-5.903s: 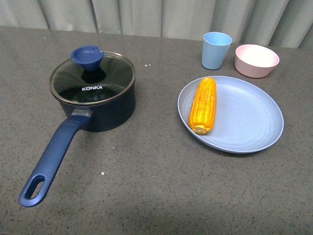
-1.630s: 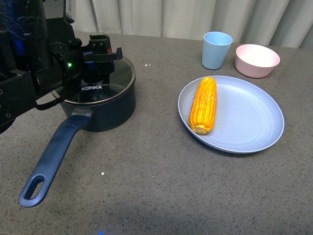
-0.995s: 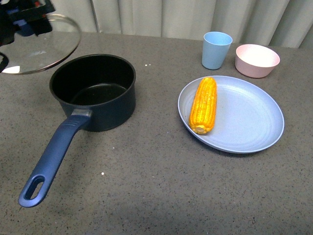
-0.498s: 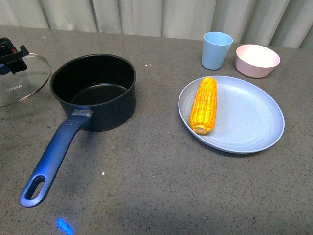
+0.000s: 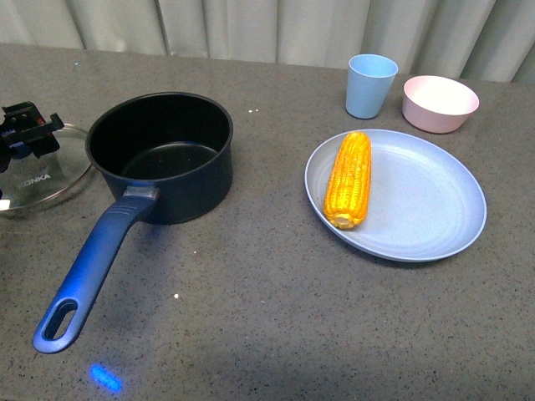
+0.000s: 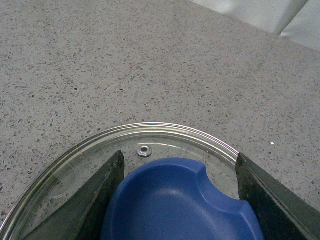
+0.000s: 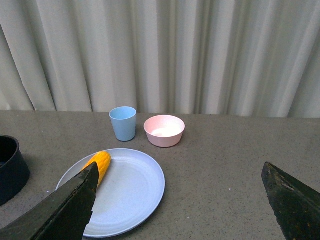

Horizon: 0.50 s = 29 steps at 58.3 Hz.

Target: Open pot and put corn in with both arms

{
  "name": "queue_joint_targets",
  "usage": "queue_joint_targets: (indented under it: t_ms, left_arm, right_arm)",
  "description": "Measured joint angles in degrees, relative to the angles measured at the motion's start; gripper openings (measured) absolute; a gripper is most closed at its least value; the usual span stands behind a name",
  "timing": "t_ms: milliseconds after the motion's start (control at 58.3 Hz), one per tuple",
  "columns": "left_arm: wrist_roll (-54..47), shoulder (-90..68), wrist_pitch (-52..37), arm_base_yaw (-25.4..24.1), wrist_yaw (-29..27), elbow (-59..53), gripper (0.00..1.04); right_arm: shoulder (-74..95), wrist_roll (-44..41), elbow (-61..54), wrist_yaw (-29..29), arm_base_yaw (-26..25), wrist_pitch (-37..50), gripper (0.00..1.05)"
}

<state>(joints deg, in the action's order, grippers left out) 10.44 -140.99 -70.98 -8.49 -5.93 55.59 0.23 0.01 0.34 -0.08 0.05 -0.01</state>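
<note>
Grey speckled stone bench [image 5: 267, 326] before pale pleated curtains [image 5: 251, 25]. At the bench's left edge, left claw [image 5: 25, 134] closed on the blue cupped knob [image 6: 180, 195] of the round glass lid [image 5: 46, 180] marked KONKA, black fingers [image 6: 97, 200] set against the knob on either side. Lid low at that edge, flat on the bench or just off it: cannot tell which. Rim of it just beside the saucepan wall, contact unclear. Next inward, dark navy-blue saucepan [image 5: 192, 188] with black inside, uncovered and holding nothing, long blue handle [image 5: 92, 259] with slotted end aimed at the near left corner. Well apart, right of the bench's middle, yellow-orange corn cob [image 5: 349, 180] lying lengthwise on the left part of a round pale-blue plate [image 5: 426, 209], not in the saucepan. Behind the plate, near the far edge toward the right corner, light-blue plastic cup [image 5: 369, 83] upright and, just beside it, small pink bowl [image 5: 440, 102]. Seen only from its own wrist camera, right claw [image 7: 180, 167] spread wide with nothing between the fingers, held above the bench, well apart from the cob.
</note>
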Motion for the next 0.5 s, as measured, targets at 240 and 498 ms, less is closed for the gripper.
queue_joint_targets:
  t_ms: [240,498]
  left_arm:
    - [-0.9,-0.7,0.0,0.2,-0.3,0.2,0.6]
    - [-1.6,-0.8,0.1,0.2,-1.2,0.6,0.76]
  right_arm:
    - [0.0,0.0,0.0,0.0,0.0,0.0,0.95]
    - [0.0,0.0,0.0,0.0,0.0,0.0,0.95]
